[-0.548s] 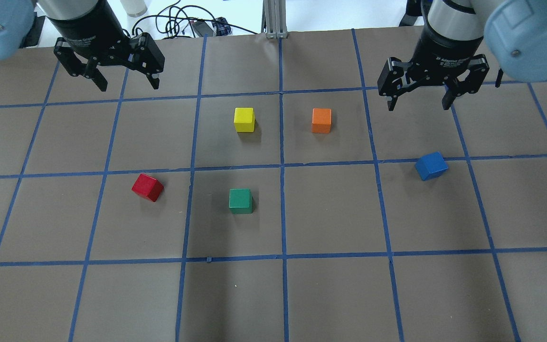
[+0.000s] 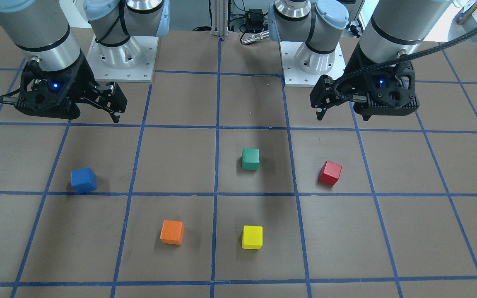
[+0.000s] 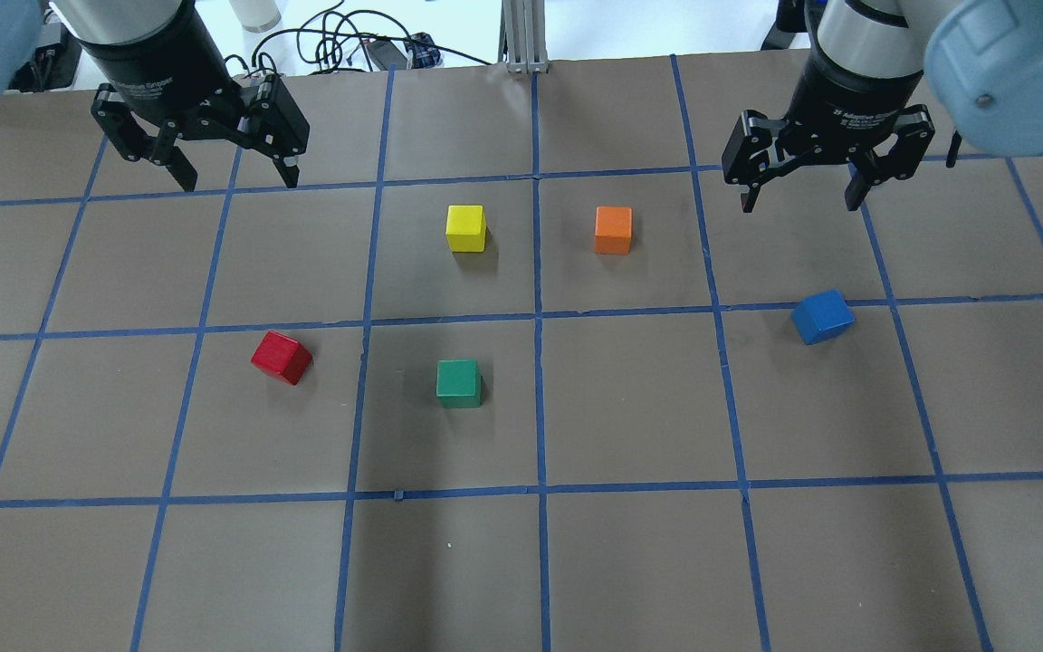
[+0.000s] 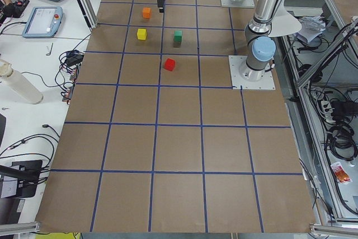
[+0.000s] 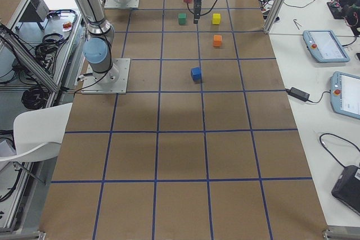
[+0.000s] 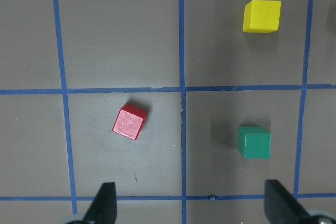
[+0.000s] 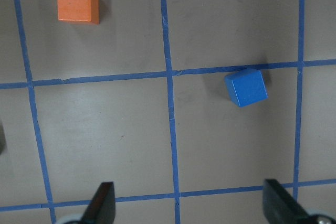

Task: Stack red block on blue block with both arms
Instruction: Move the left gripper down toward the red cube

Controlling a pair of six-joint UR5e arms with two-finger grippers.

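Observation:
The red block (image 3: 282, 357) lies turned at an angle on the brown table, left of centre; it also shows in the left wrist view (image 6: 128, 121) and the front view (image 2: 329, 173). The blue block (image 3: 822, 316) lies at the right, just below a tape line; it also shows in the right wrist view (image 7: 245, 87) and the front view (image 2: 83, 180). My left gripper (image 3: 238, 179) is open and empty, high over the far left, well beyond the red block. My right gripper (image 3: 798, 201) is open and empty, hanging beyond the blue block.
A yellow cube (image 3: 466, 227) and an orange cube (image 3: 613, 229) sit in the far middle. A green cube (image 3: 459, 382) sits right of the red block. Blue tape lines grid the table. Cables (image 3: 349, 41) lie past the far edge.
My left gripper has shifted slightly back towards me and looks no lower. My right gripper has barely moved. The blocks have not moved.

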